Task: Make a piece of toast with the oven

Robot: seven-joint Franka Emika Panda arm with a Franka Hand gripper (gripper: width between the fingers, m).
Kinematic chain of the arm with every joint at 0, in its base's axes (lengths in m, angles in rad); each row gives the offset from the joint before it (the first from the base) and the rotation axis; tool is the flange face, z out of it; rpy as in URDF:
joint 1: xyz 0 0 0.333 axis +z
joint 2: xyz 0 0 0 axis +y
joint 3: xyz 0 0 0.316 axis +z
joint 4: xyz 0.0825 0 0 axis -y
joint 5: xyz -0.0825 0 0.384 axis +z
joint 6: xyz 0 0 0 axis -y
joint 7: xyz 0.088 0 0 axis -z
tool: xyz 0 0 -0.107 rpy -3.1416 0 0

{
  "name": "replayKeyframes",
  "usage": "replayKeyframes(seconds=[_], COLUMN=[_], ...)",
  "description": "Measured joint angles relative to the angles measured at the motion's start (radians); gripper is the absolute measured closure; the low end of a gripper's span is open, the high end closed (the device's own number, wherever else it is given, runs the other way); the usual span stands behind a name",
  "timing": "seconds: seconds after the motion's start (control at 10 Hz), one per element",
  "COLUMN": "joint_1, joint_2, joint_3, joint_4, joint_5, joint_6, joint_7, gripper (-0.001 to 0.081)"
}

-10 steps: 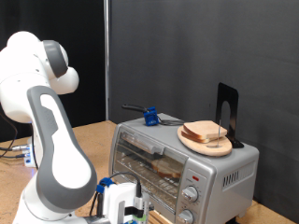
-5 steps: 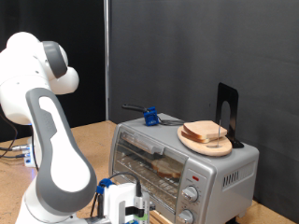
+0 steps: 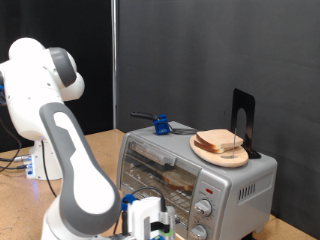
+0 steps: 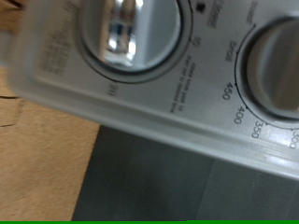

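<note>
One slice, the piece of toast (image 3: pixel 181 181), lies inside the oven (image 3: pixel 195 180) on its rack, behind the glass door. Compared with a moment ago the arm has swung nearer the oven's front, bringing the end effector (image 3: pixel 148 218) down beside the knobs (image 3: pixel 204 208); the wrist view fills with a knob (image 4: pixel 126 35) and temperature markings. I cannot tell the gripper's opening. Spare slices (image 3: pixel 219 143) sit on a plate (image 3: pixel 216 157) atop the oven.

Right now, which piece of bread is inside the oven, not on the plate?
The slice on the rack behind the oven door glass; the others are stacked on the round plate on top.
</note>
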Motion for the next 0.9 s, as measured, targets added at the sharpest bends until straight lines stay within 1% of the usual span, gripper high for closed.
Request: replayKeyframes(seconds=[0.3,0.9], joint_1=[0.029,0.033], joint_2=[0.002,-0.001], joint_3=[0.022,0.024], joint_4=[0.000,0.002], joint_5=[0.014,0.013], joint_6=[0.022,0.021], joint_7=[0.007,-0.001], gripper=[-0.0002,-0.0002])
